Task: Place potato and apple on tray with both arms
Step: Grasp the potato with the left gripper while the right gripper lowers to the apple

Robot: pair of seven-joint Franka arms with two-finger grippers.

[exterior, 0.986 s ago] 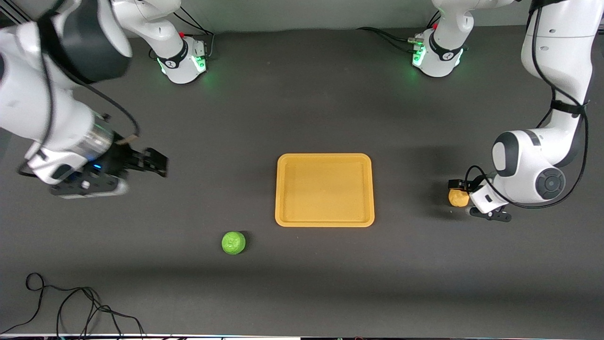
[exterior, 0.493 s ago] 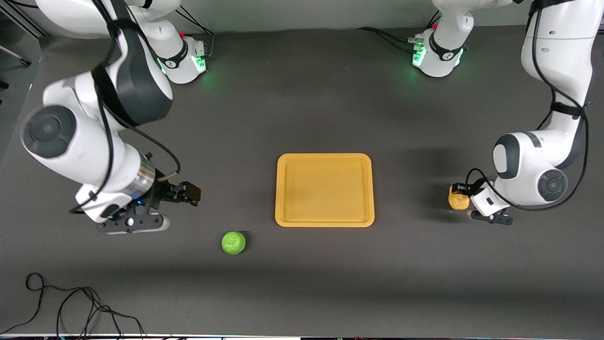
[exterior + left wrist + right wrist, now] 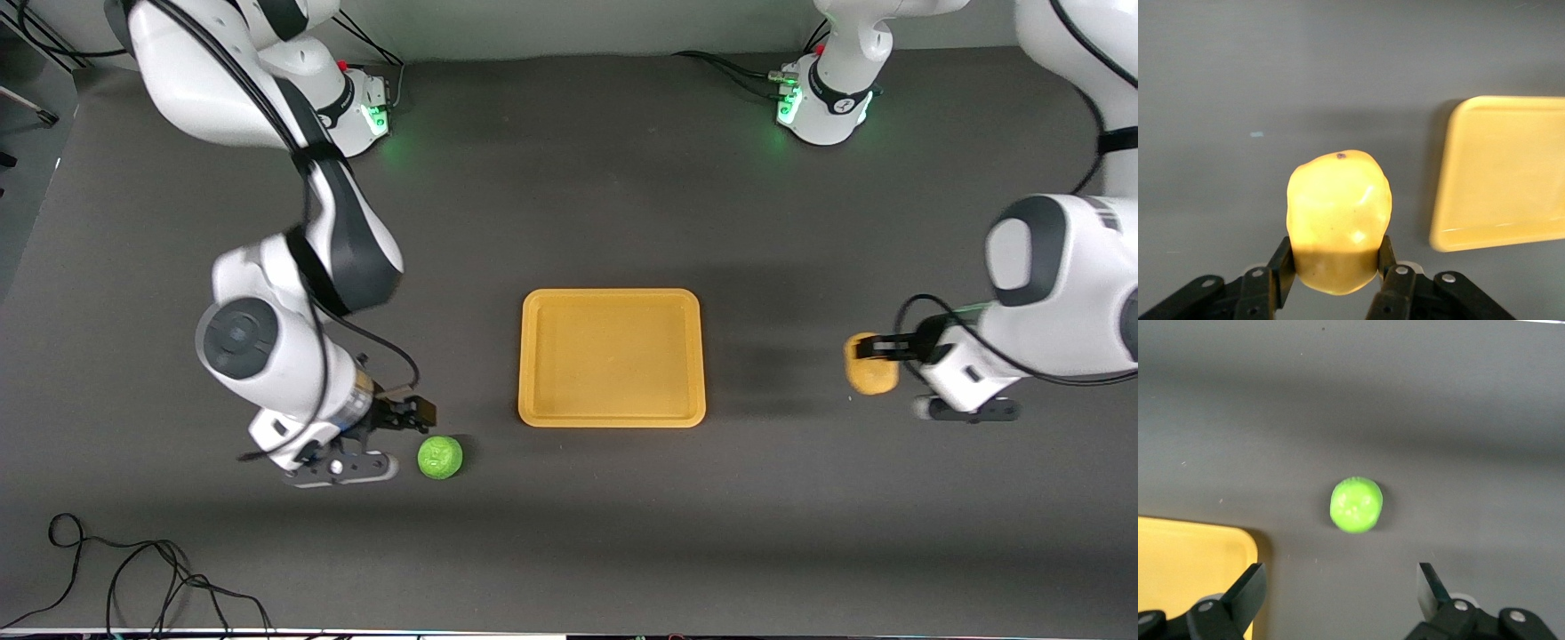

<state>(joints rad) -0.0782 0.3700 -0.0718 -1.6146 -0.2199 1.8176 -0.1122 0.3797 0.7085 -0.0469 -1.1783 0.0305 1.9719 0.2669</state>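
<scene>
The yellow-tan potato [image 3: 869, 375] is held in my left gripper [image 3: 880, 354], which is shut on it and holds it high above the table, toward the left arm's end beside the tray. In the left wrist view the potato [image 3: 1338, 217] sits between the fingers [image 3: 1283, 260]. The green apple [image 3: 440, 457] lies on the table, nearer the front camera than the orange-yellow tray [image 3: 612, 357]. My right gripper [image 3: 411, 416] is open and empty, still high above the table, short of the apple. In the right wrist view the apple [image 3: 1356, 505] lies ahead of the open gripper [image 3: 1338, 587]. The tray is empty.
A black cable [image 3: 133, 569] lies on the table near the front edge at the right arm's end. The tray's corner shows in the left wrist view [image 3: 1505, 173] and in the right wrist view [image 3: 1185, 567].
My right arm has swung down and toward the apple, its open gripper still well above it. My left gripper has risen with the potato.
</scene>
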